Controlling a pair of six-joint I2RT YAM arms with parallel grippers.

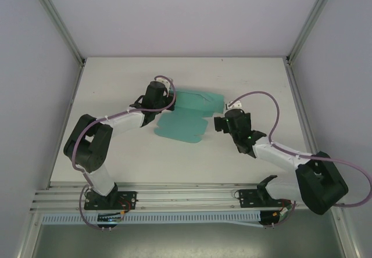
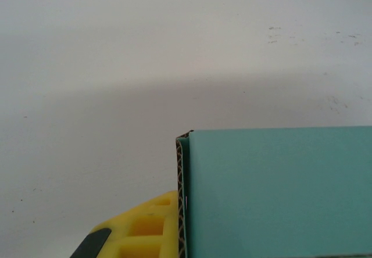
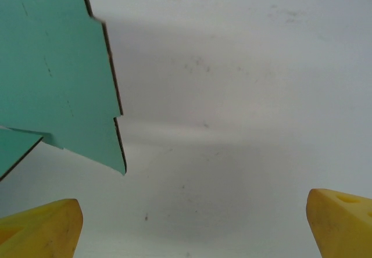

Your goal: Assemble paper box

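The right gripper (image 3: pixel 192 229) stands wide open, its two yellow fingertips (image 3: pixel 40 229) far apart with bare table between them and nothing held. The paper box (image 1: pixel 189 117), a teal die-cut sheet of corrugated card, lies just ahead of it towards its left fingertip, a stepped edge near the pads but apart from them, which reads as a gripper lined up to take that flap. The left gripper (image 1: pixel 158 99) sits at the opposite edge of the sheet. In its wrist view one yellow finger (image 2: pixel 145 229) lies right against the corrugated edge of a teal panel that covers where the other finger would be, and the gripper is clamped on the card. The arms seem to flank the sheet so one can steady it while the other folds, and the sheet looks mostly flat, so folding appears to be at an early stage. Outward from both, the white table (image 1: pixel 116 83) is matte and faintly scuffed, enclosed by pale panels on aluminium posts (image 1: pixel 61 25)
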